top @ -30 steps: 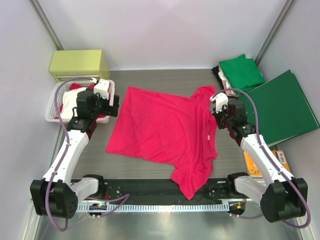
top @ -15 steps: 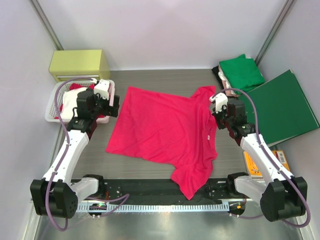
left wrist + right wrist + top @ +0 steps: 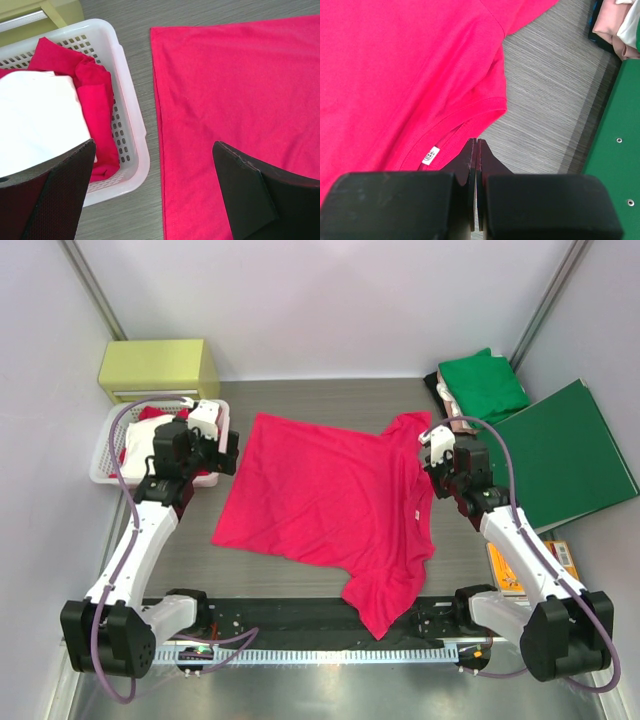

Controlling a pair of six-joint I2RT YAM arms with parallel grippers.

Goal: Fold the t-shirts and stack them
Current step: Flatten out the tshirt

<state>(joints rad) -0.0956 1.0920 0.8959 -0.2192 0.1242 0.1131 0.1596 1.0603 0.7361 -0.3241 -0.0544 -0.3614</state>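
Note:
A bright pinkish-red t-shirt lies spread flat on the table, one sleeve hanging over the near edge. My left gripper hovers open over its left hem; the left wrist view shows the hem between the wide-apart jaws, which hold nothing. My right gripper is shut and empty well above the table beside the collar. In the right wrist view its tips sit next to the collar and its small white neck label. A folded green t-shirt lies on a pale beige-pink one at the back right.
A white basket holding red and white cloth stands at the left, close to my left gripper. A yellow-green box is behind it. The flat dark-green folder lies at the right, with an orange packet near it.

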